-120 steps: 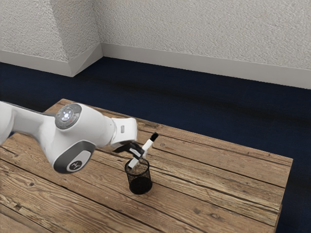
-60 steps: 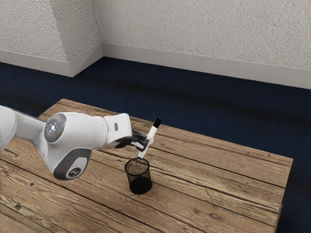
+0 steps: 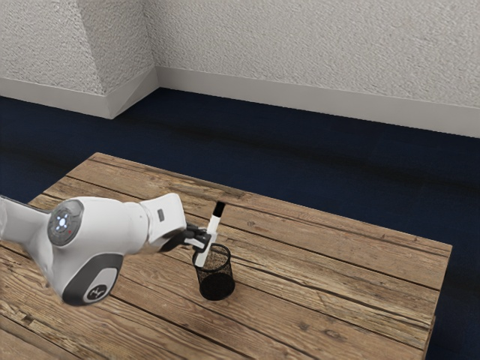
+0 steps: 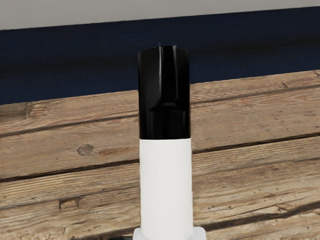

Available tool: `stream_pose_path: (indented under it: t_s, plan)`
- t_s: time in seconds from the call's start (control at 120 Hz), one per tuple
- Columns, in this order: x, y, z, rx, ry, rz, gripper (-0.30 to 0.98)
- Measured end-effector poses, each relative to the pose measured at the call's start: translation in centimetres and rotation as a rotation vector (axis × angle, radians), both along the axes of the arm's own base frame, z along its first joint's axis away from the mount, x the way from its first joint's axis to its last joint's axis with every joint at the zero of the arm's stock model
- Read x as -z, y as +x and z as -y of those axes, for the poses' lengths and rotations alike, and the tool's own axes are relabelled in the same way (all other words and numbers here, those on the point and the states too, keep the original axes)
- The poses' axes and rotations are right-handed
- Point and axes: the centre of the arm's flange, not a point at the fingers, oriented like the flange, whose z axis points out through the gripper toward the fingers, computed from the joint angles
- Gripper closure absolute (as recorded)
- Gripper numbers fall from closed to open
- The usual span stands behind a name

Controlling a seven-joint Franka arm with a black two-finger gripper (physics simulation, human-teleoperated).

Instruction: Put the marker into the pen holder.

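Observation:
In the exterior view my gripper (image 3: 204, 240) is shut on the white marker (image 3: 213, 226), just above the rim of the black mesh pen holder (image 3: 216, 283). The marker stands nearly upright with a slight tilt, black cap up. Its lower end is at the rim's side toward the exterior view's left; whether it is inside or in front of the rim I cannot tell. The wrist view has the marker's white body (image 4: 166, 185) and its black cap (image 4: 164, 95) rising from the lower edge.
The wooden table (image 3: 337, 262) extends around the pen holder, its far edge running along the dark blue floor (image 3: 300, 165). A pale wall (image 3: 315, 52) rises behind the floor.
Over the last second my hand first rose, then came down and toward the exterior view's left, with the marker still held. The marker is now more upright. The pen holder has not moved.

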Motion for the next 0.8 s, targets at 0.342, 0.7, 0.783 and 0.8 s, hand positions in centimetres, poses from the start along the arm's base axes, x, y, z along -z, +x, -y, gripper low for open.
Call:
stream_pose_path:
  t_s: [0.342,0.7,0.783,0.8]
  plan:
    - [2.2,5.0,-1.7,0.002,-0.043,-0.053,0.79]
    - [3.5,7.0,-3.2,0.004,-0.042,-0.071,0.79]
    - [4.1,7.1,-3.0,0.015,-0.043,-0.081,0.79]
    - [4.2,7.1,-3.0,0.016,-0.044,-0.085,0.79]
